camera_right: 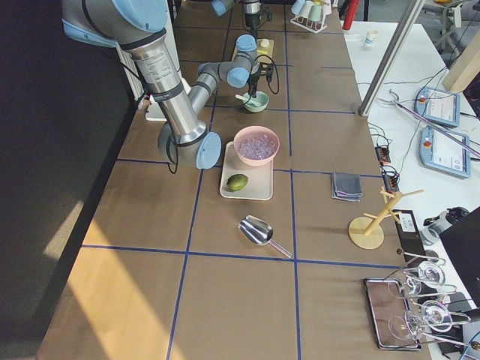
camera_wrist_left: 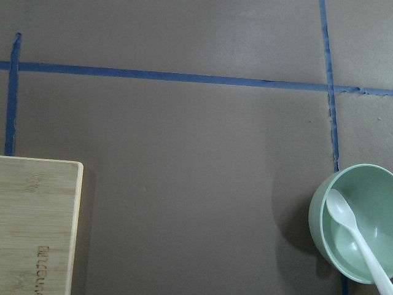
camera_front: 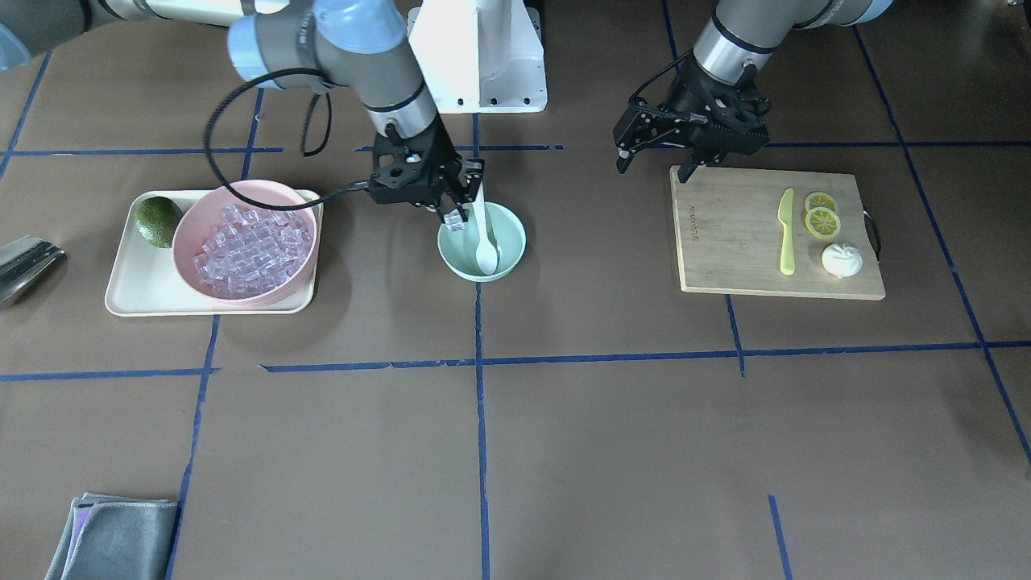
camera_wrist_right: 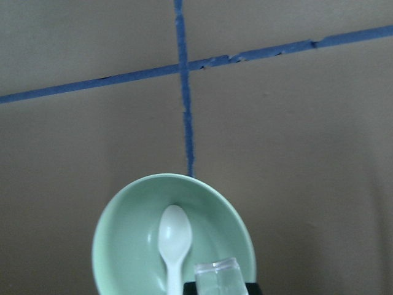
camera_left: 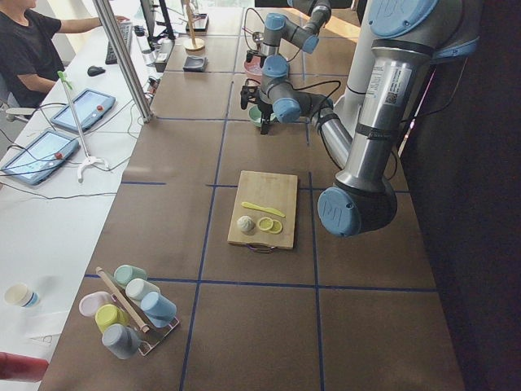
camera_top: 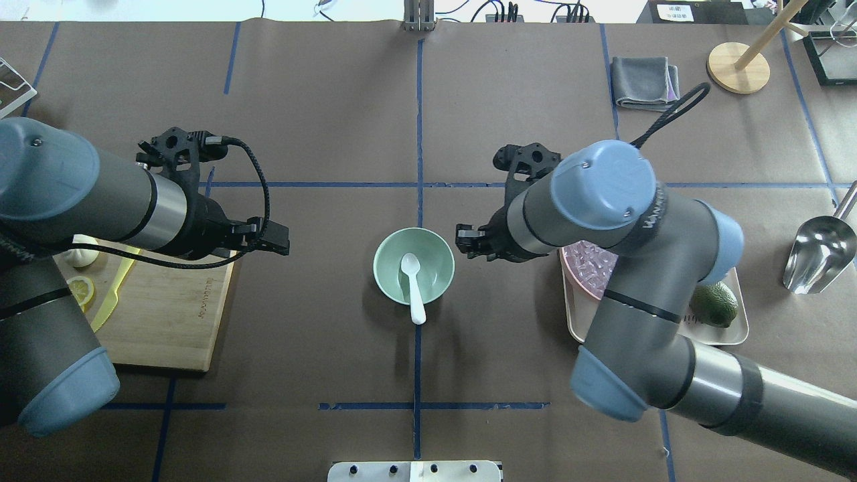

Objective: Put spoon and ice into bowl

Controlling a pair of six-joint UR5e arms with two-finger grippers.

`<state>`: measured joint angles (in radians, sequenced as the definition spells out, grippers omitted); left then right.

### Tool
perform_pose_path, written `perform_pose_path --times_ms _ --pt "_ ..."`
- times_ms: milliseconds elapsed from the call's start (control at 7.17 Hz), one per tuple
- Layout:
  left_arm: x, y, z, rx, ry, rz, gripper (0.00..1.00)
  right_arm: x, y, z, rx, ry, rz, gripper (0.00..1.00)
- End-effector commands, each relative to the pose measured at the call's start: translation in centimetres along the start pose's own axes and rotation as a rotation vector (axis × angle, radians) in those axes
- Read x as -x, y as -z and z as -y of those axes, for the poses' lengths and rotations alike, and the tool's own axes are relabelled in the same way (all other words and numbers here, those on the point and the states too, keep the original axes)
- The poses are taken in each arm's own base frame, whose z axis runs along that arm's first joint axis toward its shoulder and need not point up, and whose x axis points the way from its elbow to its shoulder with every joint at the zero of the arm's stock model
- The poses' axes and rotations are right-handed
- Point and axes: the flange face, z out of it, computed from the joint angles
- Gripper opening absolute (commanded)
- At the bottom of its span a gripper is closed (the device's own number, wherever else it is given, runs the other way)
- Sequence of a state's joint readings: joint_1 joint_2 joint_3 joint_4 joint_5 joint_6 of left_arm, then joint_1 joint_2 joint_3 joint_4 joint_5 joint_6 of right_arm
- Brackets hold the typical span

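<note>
Clock directions here follow the front-facing view as a dial, with 12 toward the robot's base. The brown bench [camera_front: 564, 451], crossed by blue tape lines, carries everything.

At 3 o'clock lies a wooden cutting board [camera_front: 725, 242]. On it are a yellow-green knife [camera_front: 786, 234], two lemon slices [camera_front: 822, 217] and a small white ball [camera_front: 842, 259].

At 9 o'clock sits a cream tray [camera_front: 133, 282]. A pink bowl [camera_front: 182, 229] on the tray is heaped with ice [camera_front: 246, 250], and an avocado [camera_front: 157, 220] lies just beside that bowl at its 9 o'clock.

The mint-green bowl [camera_front: 514, 242] stands between board and tray, on the middle tape line.

The right hand [camera_front: 461, 211] hangs over this bowl's rim at about 11 o'clock. Its fingers are closed on a single ice cube [camera_wrist_right: 216, 273], which the right wrist view shows over the inside of the rim, next to the spoon handle. How high the cube is above the bowl cannot be told.

The left hand [camera_front: 654, 165] hovers at the board's 11 o'clock corner. Its jaws are spread wide and hold nothing.

The spoon [camera_front: 486, 250] rests in the mint-green bowl with its head down on the floor. Its handle leans on the rim at 12 o'clock and pokes out past it.
</note>
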<state>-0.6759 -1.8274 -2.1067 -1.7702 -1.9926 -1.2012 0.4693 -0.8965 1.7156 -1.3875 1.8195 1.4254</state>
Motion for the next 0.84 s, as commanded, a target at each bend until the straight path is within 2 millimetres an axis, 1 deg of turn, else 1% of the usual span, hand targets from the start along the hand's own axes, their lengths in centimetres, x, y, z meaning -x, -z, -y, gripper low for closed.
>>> perform_pose_path --times_ms 0,140,279,419,558,698 --pt "0.20 0.04 -0.04 -0.001 0.003 0.003 0.99 1.09 -1.26 -0.58 0.003 0.004 -0.011 0.08" --pt "0.20 0.04 -0.04 -0.001 0.003 0.003 0.99 0.55 -1.52 -0.70 0.006 0.003 -0.019 0.08" --pt "0.17 0.10 -0.06 -0.002 0.002 0.001 0.99 0.66 -1.56 -0.68 0.006 0.001 -0.019 0.22" --pt "0.20 0.15 0.00 -0.003 0.004 0.002 0.99 0.81 -1.53 -0.67 0.005 -0.003 -0.017 0.70" --pt "0.24 0.08 -0.08 -0.001 0.006 0.003 0.99 1.05 -1.44 -0.64 0.003 -0.008 -0.015 0.79" --pt "0.24 0.19 -0.04 -0.003 0.006 0.002 0.99 1.02 -1.35 -0.67 0.003 -0.008 -0.013 0.81"
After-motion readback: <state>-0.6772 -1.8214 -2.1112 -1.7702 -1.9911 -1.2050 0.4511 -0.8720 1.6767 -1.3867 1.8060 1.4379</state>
